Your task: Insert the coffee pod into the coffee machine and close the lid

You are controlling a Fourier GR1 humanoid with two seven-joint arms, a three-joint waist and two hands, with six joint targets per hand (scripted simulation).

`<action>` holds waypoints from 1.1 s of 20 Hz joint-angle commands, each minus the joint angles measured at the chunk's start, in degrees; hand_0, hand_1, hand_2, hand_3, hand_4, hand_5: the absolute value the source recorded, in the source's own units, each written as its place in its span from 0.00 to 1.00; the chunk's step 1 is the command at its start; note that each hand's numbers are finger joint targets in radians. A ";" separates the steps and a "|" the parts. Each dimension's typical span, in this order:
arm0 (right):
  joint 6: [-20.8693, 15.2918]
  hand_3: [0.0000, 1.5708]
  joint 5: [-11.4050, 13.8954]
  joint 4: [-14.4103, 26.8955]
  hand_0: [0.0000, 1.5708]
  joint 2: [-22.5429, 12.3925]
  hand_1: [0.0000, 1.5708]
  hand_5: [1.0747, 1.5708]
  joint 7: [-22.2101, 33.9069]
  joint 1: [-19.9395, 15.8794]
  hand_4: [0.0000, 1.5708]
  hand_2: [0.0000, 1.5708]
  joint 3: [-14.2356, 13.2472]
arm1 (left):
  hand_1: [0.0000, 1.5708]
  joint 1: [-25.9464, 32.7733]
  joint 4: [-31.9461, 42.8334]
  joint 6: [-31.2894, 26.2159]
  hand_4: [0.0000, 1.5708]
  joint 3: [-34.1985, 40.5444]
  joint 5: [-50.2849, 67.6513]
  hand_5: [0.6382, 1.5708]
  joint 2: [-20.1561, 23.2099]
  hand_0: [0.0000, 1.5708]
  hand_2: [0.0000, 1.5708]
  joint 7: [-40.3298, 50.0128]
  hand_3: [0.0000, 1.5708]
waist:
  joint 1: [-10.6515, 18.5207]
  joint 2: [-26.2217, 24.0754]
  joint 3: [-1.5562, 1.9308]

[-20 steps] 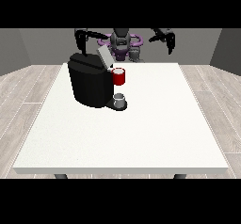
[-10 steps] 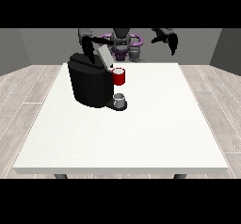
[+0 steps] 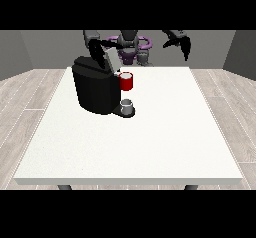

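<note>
Coffee machine black at the white table's far left part, red pod holder at its front above a small grey cup, pod itself not discernible, hand at the view's left over the machine's raised lid, finger state unclear, hand at the view's right raised clear of the table, fingers hanging relaxed.

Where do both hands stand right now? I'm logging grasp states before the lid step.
Hand at the view's left: over the machine, by its lid; fingers cannot be told.
Hand at the view's right: raised, apart from everything, holding nothing; fingers cannot be told.
</note>
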 commanded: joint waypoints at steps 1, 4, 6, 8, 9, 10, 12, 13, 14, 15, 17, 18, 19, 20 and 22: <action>-0.42 0.00 2.45 0.93 0.00 0.91 0.00 1.00 -1.55 -0.46 0.08 0.00 2.40 | 0.00 -0.61 0.27 0.40 0.23 0.84 0.81 1.00 1.09 0.00 0.00 0.06 0.00 | -1.10 1.27 0.00; 0.59 0.00 2.37 0.76 0.00 0.35 0.00 1.00 0.47 -4.85 0.10 0.00 2.75 | 0.00 -0.02 -0.54 1.78 0.24 -1.70 -1.24 1.00 -0.80 0.00 0.00 -0.55 0.00 | 0.44 0.84 0.00; -1.05 0.00 4.30 -0.10 0.00 -0.22 0.00 1.00 3.48 -7.55 0.08 0.00 3.83 | 0.00 0.58 1.62 -1.86 0.25 0.01 0.86 1.00 1.89 0.00 0.00 -2.03 0.00 | 1.51 0.81 -0.03; -2.57 0.00 4.16 0.53 0.00 0.31 0.00 1.00 3.31 -10.73 0.07 0.00 2.97 | 0.00 -1.34 0.90 0.93 0.21 -1.52 -1.17 1.00 0.07 0.00 0.00 -2.27 0.00 | 2.45 3.22 -0.02; -0.60 0.00 4.57 0.44 0.00 0.35 0.00 1.00 1.67 -7.82 0.07 0.00 4.28 | 0.00 -0.86 -0.23 0.25 0.20 -1.44 -0.39 1.00 0.30 0.00 0.00 -0.04 0.00 | 2.20 1.40 0.00; -1.99 0.00 5.10 0.54 0.00 1.28 0.00 1.00 3.21 -8.70 0.00 0.00 4.65 | 0.00 -1.65 -0.48 0.82 0.23 -1.52 -0.11 1.00 -0.39 0.00 0.00 1.82 0.00 | 2.84 0.69 0.00; -3.91 0.00 6.25 -0.65 0.00 2.60 0.00 1.00 2.20 -11.15 0.00 0.00 5.52 | 0.00 -3.58 1.03 1.48 0.21 -2.23 -0.89 1.00 -1.21 0.00 0.00 -0.82 0.00 | 3.26 4.46 -0.02; -2.85 0.00 4.84 0.83 0.00 -0.09 0.00 1.00 1.89 -10.59 0.00 0.00 2.93 | 0.00 -1.84 -2.05 -0.08 0.21 -3.57 -0.73 1.00 -0.93 0.00 0.00 0.98 0.00 | 6.24 3.58 0.03; -4.27 0.00 5.68 -0.31 0.00 1.72 0.00 1.00 3.51 -12.03 0.00 0.00 4.28 | 0.00 -2.43 -0.08 0.31 0.21 -3.43 -0.96 1.00 -1.29 0.00 0.00 -1.48 0.00 | 5.70 4.52 -0.02; -3.07 0.00 6.09 -1.10 0.00 2.14 0.00 1.00 2.61 -9.75 0.00 0.00 5.56 | 0.00 -2.91 0.04 -1.08 0.21 -2.20 0.26 1.00 0.37 0.00 0.00 1.16 0.00 | 4.88 3.05 0.00; -4.72 0.00 8.96 -0.65 0.00 1.46 0.00 1.00 3.67 -11.32 0.00 0.00 7.07 | 0.00 -3.03 -0.82 -0.39 0.25 -4.12 -0.48 1.00 -1.61 0.00 0.00 1.10 0.00 | 7.74 3.04 0.00; -4.13 0.00 8.70 -2.23 0.00 1.74 0.00 1.00 3.14 -11.06 0.07 0.00 7.46 | 0.00 -2.95 1.09 -0.66 0.25 -2.08 0.41 1.00 -0.36 0.00 0.00 -1.52 0.00 | 6.75 4.42 -0.05; -2.91 0.00 8.24 -2.11 0.00 -1.18 0.00 1.00 4.71 -13.57 0.06 0.00 6.08 | 0.00 -3.90 0.20 0.14 0.24 -3.00 -0.51 1.00 -0.91 0.00 0.00 -0.79 0.00 | 7.37 4.47 -0.02; -4.95 0.00 9.61 -2.37 0.00 0.34 0.00 1.00 4.68 -13.98 0.05 0.00 7.11 | 0.00 -6.22 0.38 -0.56 0.26 -3.06 0.09 1.00 -0.75 0.00 0.00 -0.42 0.00 | 7.53 5.69 -0.03; -3.68 0.00 9.89 -2.84 0.00 -1.24 0.00 1.00 5.13 -14.27 0.14 0.00 7.13 | 0.00 -5.74 0.19 -1.02 0.28 -3.02 0.34 1.00 -0.50 0.00 0.00 -0.33 0.00 | 9.14 5.61 0.00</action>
